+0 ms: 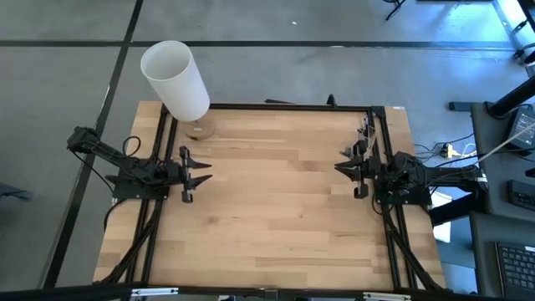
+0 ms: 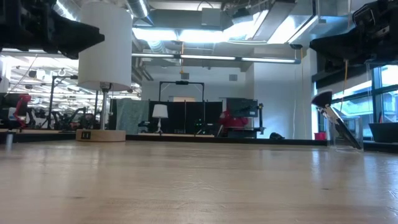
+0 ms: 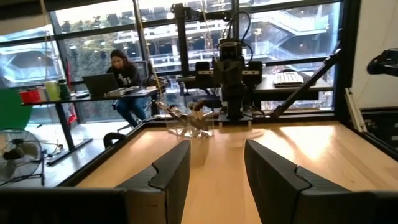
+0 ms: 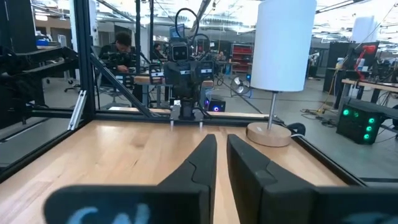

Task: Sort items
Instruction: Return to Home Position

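Judging by how things lie, the job is at its homing step: both arms sit at their own sides of the tabletop (image 1: 276, 209), each facing the other across bare boards, and neither holds anything. The left gripper (image 3: 216, 149) is raised over the left side with its jaws well apart; the right gripper (image 4: 222, 142) sits over the right side with its jaws all but together, a thin slit between them. The brushes (image 3: 177, 112) stand leaning in a clear organizer (image 3: 193, 124) at the far right of the tabletop, just beside the right arm, dark handles crossing and one tufted head poking up. No loose brush shows on the wood in any view, so the sorting looks done or close to it. The next move probably calls for little more than settling each arm into its rest pose, with the right arm kept apart from the organizer beside it. A white-shaded lamp (image 1: 175, 79) on a round wooden base stands at the far left corner, near the left arm. Beyond the tabletop a person (image 3: 124, 71) sits at a desk, well apart from the work
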Available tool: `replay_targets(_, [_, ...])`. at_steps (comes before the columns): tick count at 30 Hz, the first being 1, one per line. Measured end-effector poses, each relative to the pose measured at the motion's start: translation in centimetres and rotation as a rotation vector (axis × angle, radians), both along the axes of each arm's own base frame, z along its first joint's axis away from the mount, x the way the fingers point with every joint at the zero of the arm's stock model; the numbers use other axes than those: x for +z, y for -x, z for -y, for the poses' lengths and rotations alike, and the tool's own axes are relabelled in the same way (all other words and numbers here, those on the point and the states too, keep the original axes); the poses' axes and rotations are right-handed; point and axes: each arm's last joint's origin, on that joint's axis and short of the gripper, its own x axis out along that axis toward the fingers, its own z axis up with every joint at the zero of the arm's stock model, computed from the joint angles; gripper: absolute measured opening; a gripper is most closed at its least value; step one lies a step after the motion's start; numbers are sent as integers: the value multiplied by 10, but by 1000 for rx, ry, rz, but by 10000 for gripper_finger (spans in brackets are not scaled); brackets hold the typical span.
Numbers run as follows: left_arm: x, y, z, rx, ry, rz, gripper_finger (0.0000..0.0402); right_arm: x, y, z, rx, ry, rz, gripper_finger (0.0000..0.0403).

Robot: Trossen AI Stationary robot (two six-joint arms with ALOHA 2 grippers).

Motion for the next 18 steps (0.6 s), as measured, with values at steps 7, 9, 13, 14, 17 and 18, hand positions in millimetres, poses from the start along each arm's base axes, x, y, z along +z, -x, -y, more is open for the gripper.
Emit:
replay_targets(7, [0,1,-2,87,14,1,148,-1,0,0,2,-4,-5,40])
replay_targets(9, [0,1,-3,111,16,0,148,0,0,0,2,-5,-5,40])
replay_targets(13, [0,1,-3,114,17,0,148,-1,0,0,2,-6,-10,40])
replay_targets(14, [0,1,-3,110,16,0,148,-2,0,0,1,-6,-18,40])
replay_targets(17, [0,1,-3,108,16,0,148,-2,0,0,2,-5,-27,40])
replay_targets(18, [0,1,-3,108,16,0,148,-3,0,0,2,-5,-32,40])
